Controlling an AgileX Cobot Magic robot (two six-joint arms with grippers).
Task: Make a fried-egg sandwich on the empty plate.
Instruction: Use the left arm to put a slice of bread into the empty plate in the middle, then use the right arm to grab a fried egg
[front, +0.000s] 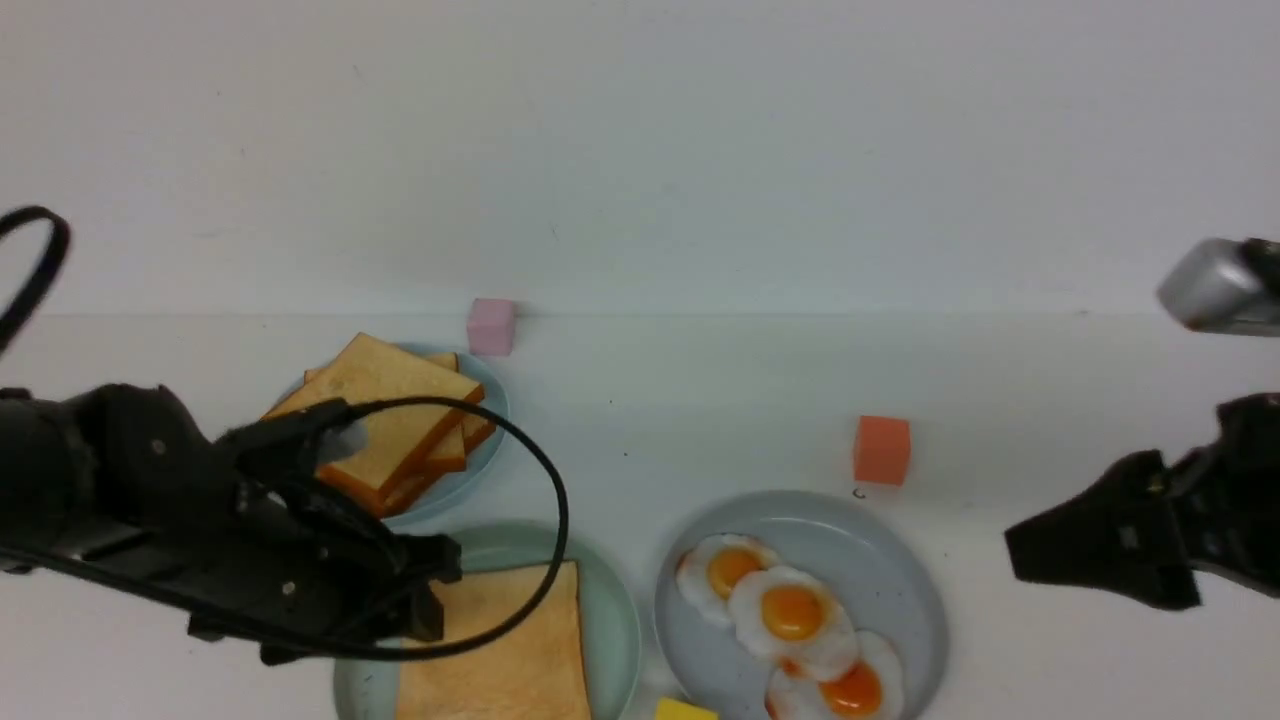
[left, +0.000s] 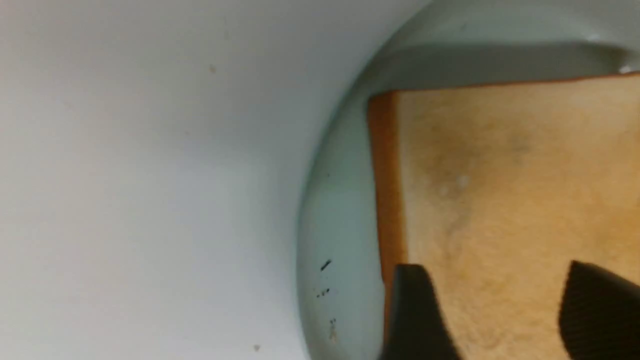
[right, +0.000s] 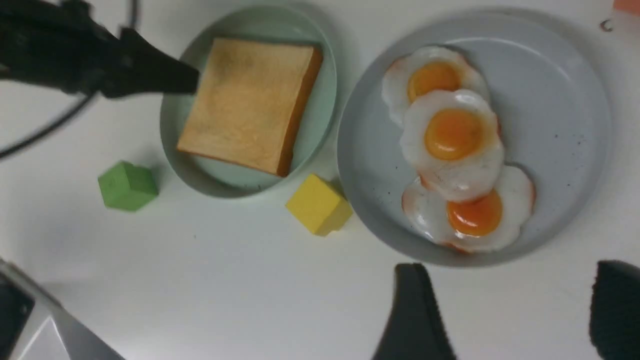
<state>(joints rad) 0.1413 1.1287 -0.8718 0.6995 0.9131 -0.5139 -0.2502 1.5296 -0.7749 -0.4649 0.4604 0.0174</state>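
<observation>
Left fingers: my left fingers are spread apart and grasp nothing. They hang low over the left edge of the toast slice, one by the crust and one over the face. The close view is blurred, so I cannot tell whether the tips touch the bread.
Right fingers: my right fingers are spread wide and empty, over bare bench to the right of the grey plate.
Toast slice: flat on the mint-green plate, alone, with nothing on top.
Mint-green plate: at the front of the bench, just left of the grey plate.
Fried eggs: three, overlapping in a row on the grey plate.
Toast stack: several slices piled askew on the light-blue plate, behind the mint-green plate.
Blocks: the pink block is by the back wall. The orange block is behind the grey plate. The yellow block is between the two front plates. The green block is near the mint-green plate.
</observation>
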